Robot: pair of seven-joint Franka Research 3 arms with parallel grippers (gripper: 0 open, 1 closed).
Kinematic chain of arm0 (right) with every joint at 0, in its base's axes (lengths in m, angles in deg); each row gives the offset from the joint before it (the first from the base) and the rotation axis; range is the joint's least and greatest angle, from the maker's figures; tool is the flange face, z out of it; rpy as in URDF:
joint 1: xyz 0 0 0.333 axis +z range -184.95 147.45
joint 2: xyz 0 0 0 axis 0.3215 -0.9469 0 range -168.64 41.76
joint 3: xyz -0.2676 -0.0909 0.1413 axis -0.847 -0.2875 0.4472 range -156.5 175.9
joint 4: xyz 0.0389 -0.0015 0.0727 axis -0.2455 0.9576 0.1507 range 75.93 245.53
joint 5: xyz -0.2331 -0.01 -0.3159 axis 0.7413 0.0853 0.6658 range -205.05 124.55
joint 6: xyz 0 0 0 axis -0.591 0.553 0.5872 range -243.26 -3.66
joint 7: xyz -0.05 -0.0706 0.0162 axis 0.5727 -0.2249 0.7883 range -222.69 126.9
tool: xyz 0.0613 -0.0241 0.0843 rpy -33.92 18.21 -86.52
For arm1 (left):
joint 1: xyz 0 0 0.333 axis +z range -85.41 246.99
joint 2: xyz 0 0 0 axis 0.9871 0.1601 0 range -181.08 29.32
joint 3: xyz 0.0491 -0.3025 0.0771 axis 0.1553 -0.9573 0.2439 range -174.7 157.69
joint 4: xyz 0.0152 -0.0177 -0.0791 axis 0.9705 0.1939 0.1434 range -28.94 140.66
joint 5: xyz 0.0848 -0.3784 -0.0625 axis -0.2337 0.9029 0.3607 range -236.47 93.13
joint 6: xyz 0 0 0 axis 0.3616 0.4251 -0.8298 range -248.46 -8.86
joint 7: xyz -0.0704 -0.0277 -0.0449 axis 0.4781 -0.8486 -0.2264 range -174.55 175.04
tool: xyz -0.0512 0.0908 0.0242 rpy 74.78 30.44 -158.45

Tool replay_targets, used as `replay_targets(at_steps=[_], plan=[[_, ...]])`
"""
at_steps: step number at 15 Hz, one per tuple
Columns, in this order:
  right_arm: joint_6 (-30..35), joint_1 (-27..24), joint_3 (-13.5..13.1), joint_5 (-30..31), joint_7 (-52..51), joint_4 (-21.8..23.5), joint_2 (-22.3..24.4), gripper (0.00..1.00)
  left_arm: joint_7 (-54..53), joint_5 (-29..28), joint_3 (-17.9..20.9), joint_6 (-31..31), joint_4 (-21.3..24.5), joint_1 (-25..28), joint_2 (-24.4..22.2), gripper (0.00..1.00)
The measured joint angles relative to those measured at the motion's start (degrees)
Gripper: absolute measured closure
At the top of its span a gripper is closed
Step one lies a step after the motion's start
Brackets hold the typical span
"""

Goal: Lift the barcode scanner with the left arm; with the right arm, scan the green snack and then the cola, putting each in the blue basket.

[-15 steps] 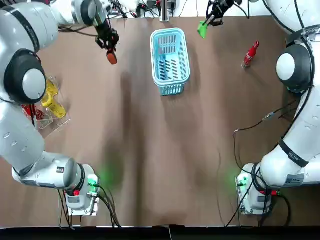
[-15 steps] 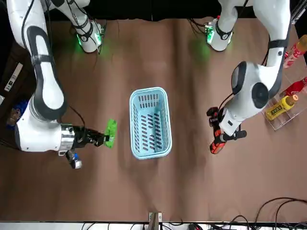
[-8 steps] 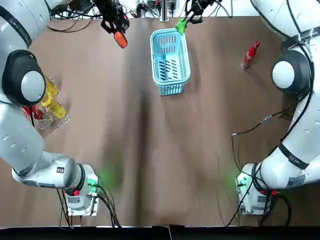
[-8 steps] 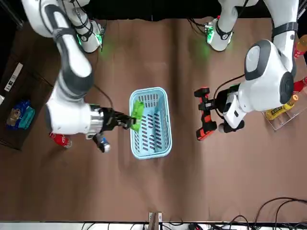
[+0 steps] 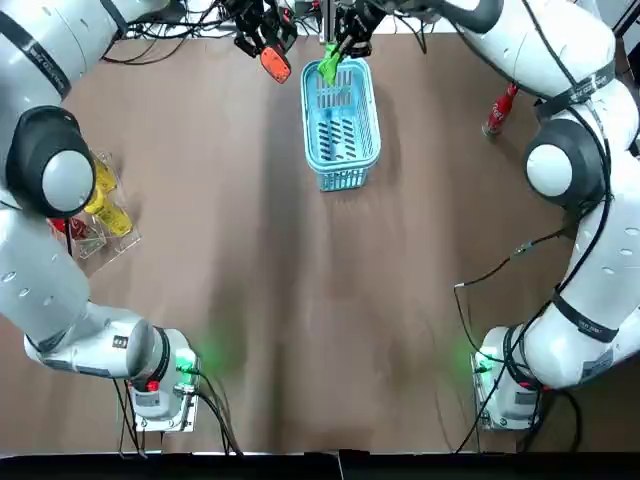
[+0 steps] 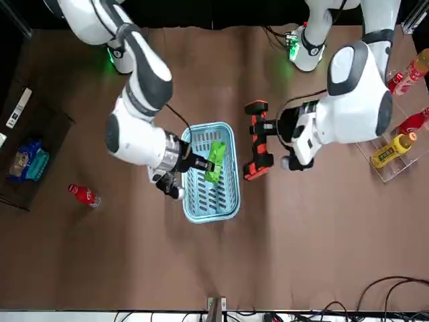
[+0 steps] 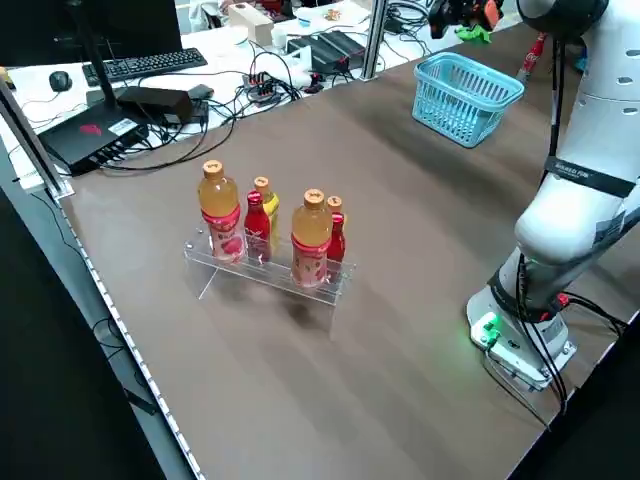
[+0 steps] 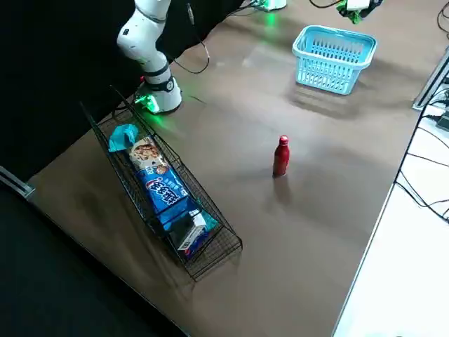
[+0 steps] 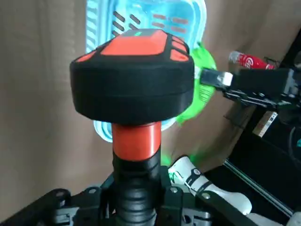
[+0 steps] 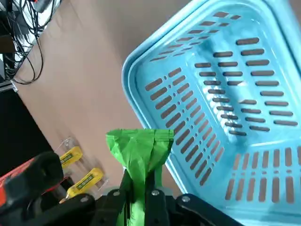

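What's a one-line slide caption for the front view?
Right gripper holds the green snack over the blue basket, beside the barcode scanner in the left gripper; cola stands apart.

left hand mostly behind scanner, bottle rack partly covered

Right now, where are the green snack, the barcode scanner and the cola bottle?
green snack point(image 6: 215, 159), front view, middle of the packet.
barcode scanner point(image 6: 257, 142), front view, middle of its body.
cola bottle point(image 8: 281, 160), right side view, red body.
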Motion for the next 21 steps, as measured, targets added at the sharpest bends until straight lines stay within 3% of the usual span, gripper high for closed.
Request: replay_targets(at_steps=[10,21], plan=[[-3.0,2.3,-0.1,1.1,0.0,0.7,-1.1,0.87,-3.6,0.0,-3.4,-4.0,-0.6,-0.2,1.5,0.65],[-3.0,2.2,-0.3,1.2,0.0,0.8,-1.1,0.87,-5.0,-0.1,-3.5,-7.2,-0.7,-3.1,4.7,0.65]])
